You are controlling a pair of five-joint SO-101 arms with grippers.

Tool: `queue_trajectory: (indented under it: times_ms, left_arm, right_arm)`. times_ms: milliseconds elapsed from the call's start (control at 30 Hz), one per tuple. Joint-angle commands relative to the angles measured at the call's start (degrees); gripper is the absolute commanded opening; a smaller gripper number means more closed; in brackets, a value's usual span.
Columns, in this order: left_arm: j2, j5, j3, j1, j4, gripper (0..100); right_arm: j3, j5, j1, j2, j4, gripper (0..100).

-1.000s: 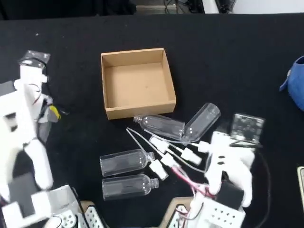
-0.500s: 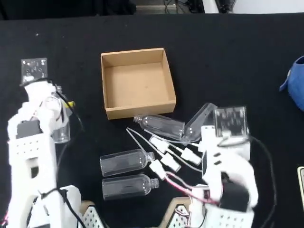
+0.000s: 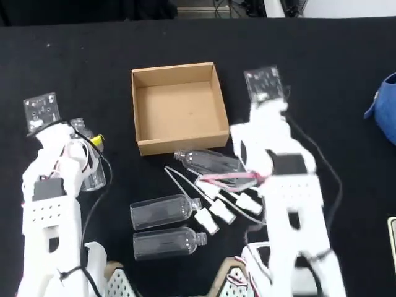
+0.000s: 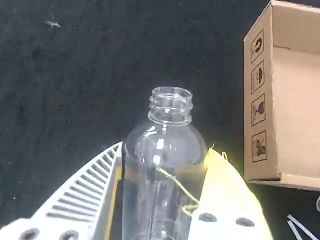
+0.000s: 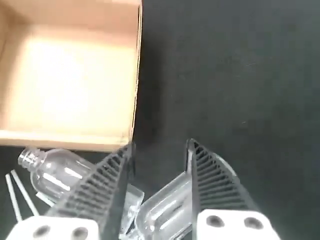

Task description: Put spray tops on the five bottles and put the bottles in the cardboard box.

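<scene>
The open cardboard box (image 3: 182, 143) stands at the middle of the black table. My left gripper (image 4: 165, 150) is shut on a clear uncapped bottle (image 4: 167, 150), held left of the box (image 4: 260, 115), neck pointing away from the wrist; this bottle (image 3: 86, 158) also shows from above. My right gripper (image 5: 160, 150) is open, its fingers (image 5: 107, 182) well above a lying clear bottle (image 5: 162, 210) near the box's right front corner. Three more bottles (image 3: 213, 162) (image 3: 162, 211) (image 3: 168, 241) lie in front of the box, with several white spray tops (image 3: 223, 209) among them.
The right arm (image 3: 275, 167) stretches from the front edge over the bottles and tops. A blue object (image 3: 387, 111) sits at the right edge. Bare black table lies behind the box and to its right.
The right arm has swung forward and to the left, over the tilted bottle beside the box. The left arm has turned and carried its bottle slightly toward the box.
</scene>
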Motion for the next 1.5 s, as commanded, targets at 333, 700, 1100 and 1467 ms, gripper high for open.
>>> queue_trajectory:
  times_ms: [333, 700, 1100, 1467]
  left_arm:
    - [-15.7, 0.7, 10.1, 0.8, -5.5, 3]
    - [-17.1, 0.6, 10.1, 0.9, -4.4, 3]
    - [-17.6, 0.4, 11.1, 0.9, -4.8, 3]
    - [-17.4, 0.6, 11.8, 0.9, -7.3, 3]
  right_arm:
    - [-19.0, -2.9, -6.1, 27.2, -1.2, 21.1]
    - [-17.9, -2.8, -5.7, 35.0, -7.2, 20.1]
    - [-14.5, -2.9, -3.0, 34.6, -7.0, 1.1]
    - [-7.0, -2.7, -3.2, 23.9, -7.2, 1.5]
